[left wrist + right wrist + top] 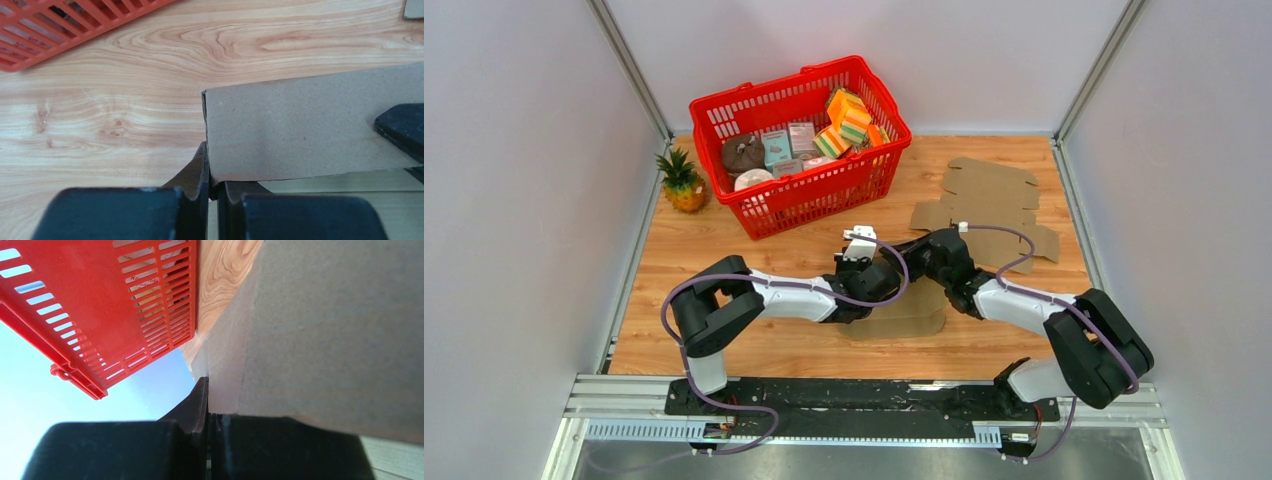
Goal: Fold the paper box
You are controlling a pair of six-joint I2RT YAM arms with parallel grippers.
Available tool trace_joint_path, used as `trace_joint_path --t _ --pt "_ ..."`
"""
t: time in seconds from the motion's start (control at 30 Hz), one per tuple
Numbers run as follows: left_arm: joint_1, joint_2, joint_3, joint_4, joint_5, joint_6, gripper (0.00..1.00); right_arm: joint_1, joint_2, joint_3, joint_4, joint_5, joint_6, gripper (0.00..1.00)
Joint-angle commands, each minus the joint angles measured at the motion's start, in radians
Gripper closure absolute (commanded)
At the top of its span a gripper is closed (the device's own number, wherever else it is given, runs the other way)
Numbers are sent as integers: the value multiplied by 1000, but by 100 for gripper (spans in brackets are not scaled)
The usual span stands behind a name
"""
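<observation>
left tool (212, 172) sits low over the middle of the bench (984, 352), its jaws drawn narrow on the lower corner of a raised cardboard panel. the corner slips down between the two fingers, so it looks like a pinch rather than a near miss. behind it, toward the back left, stands the red basket (824, 195) full of small goods, with a pineapple (683, 182) just beside the basket's left end. neither is involved here.

between the two arms is the paper box (300, 135), at this point more sheet than box. from above, part of it lies flat on the wood just in front of the tools, mostly hidden under them. the left wrist view shows one panel lifted off that base and standing roughly on edge.

right tool (209, 405) comes in from the other side and meets the same panel. its jaws are pressed together on the cardboard's edge, with no gap showing. its dark finger also shows at the right edge of the left wrist view, against the panel's far end.

further right and back, a second flat cardboard blank (989, 195) lies unfolded on the bench, well apart from both tools.

my judgement is that the fold is at an early stage. one wall is being brought up along its crease, held at both ends. no corner looks closed and no tab looks tucked. the other walls, the end flaps and any locking of the shape all seem left to do.
</observation>
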Motion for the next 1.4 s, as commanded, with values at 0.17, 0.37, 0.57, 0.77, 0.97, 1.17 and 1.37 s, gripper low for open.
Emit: trace_joint_path --t 0.17,0.37,0.57,0.77,0.97,1.17,1.37 --pt "33 -20 -48 43 -34 12 100 47 -32 2 -113 -61 -86 79" --pt "33 -48 -114 159 20 48 100 -4 -185 187 -526 -87 -825 20" --pt "33 -58 -125 155 40 37 100 -25 -346 343 -969 85 -1226 4" --pt "33 -83 -140 151 44 26 100 -226 -224 484 -1024 -102 -1226 15" --pt "33 -89 -140 145 46 25 100 -248 -80 554 -943 -196 -1171 35" --pt "33 -98 -147 152 54 23 100 -246 3 519 -843 -263 -1111 42" --pt "33 -100 -144 151 60 25 100 -275 19 459 -735 -340 -1038 48"
